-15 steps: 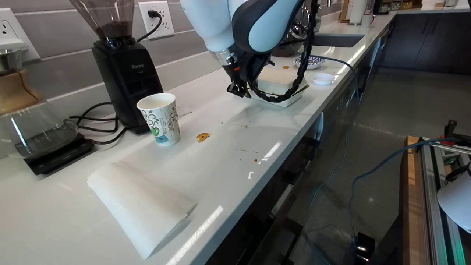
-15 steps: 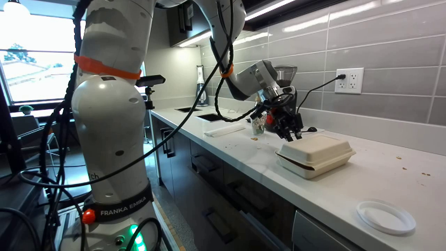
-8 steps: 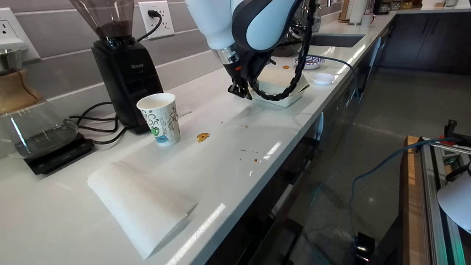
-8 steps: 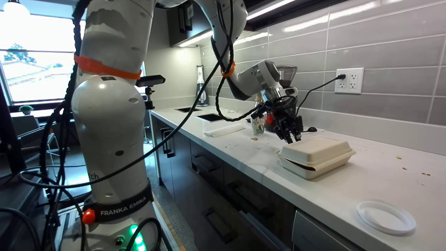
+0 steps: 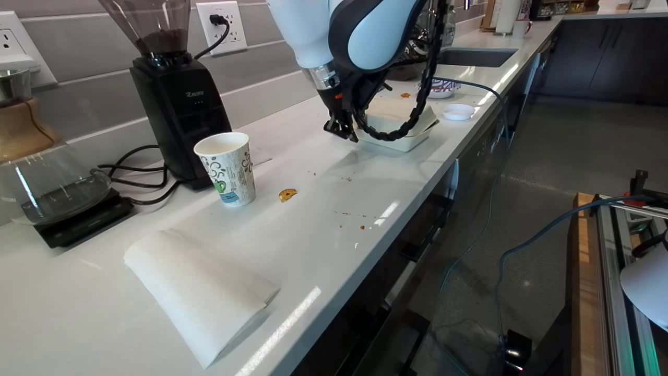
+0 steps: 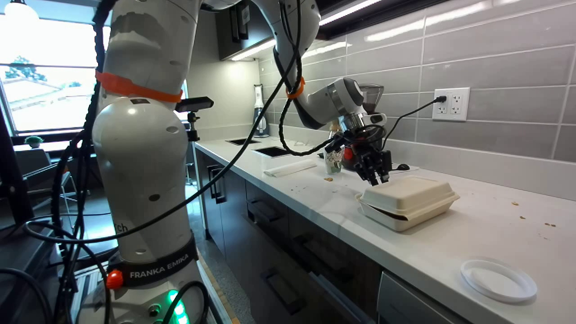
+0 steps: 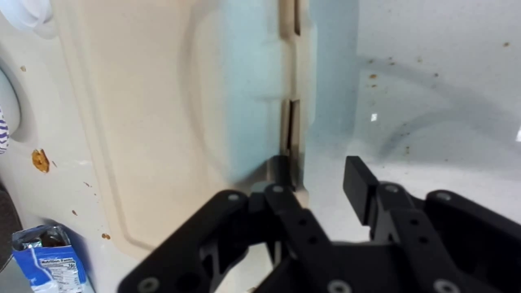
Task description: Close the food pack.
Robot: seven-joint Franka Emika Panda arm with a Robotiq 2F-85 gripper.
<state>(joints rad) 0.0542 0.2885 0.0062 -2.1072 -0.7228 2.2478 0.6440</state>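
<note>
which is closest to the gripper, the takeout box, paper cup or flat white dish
The pale takeout box: the gripper is right at its edge, while the paper cup and flat white dish stand farther off.

Beige food pack (image 7: 138,101), fingers (image 7: 360,191) parted at its edge; blue packet (image 7: 49,260), crumbs (image 7: 373,76)

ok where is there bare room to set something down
Bare patches: between the folded cloth and coffee carafe; between the food box and plastic lid. Crowded: around the grinder, cords and cup; gripper at the box's edge.
</note>
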